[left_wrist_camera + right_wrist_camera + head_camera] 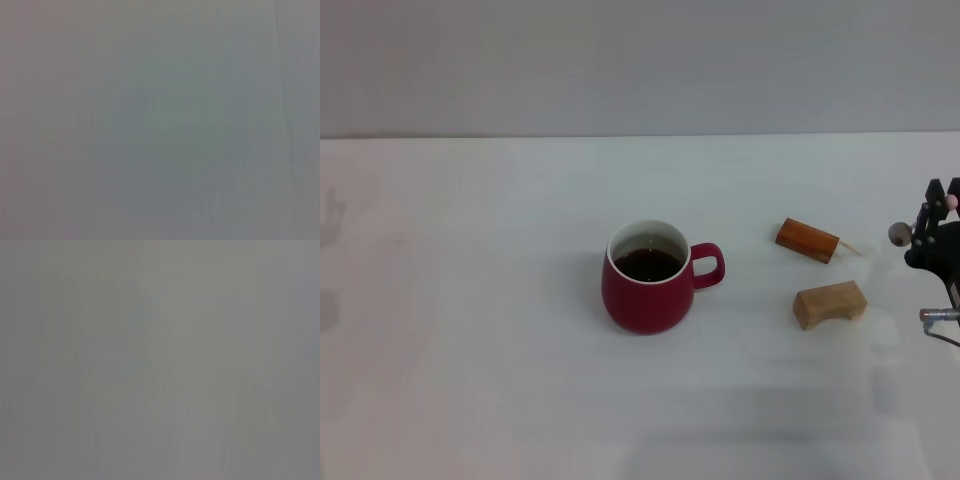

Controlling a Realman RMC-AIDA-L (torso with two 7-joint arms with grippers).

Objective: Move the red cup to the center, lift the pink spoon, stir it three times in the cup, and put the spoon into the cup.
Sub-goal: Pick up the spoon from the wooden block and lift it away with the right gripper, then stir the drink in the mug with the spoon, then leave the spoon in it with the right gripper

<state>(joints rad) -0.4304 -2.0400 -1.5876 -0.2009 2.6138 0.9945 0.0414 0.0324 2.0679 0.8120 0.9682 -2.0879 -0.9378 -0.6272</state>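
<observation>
The red cup [648, 280] stands upright near the middle of the table in the head view, with dark liquid inside and its handle pointing right. At the right edge, well to the right of the cup, my right gripper [940, 205] is shut on the pink spoon [900, 234]. The spoon is lifted off the table. Its silver bowl sticks out to the left of the black fingers [931, 192], and the pink handle end shows between them. My left gripper is out of view. Both wrist views show only plain grey.
Two wooden blocks lie between the cup and the right gripper: a reddish-brown block [808, 240] farther back and a pale block [830, 304] nearer. The white table [470, 330] ends at a grey wall behind.
</observation>
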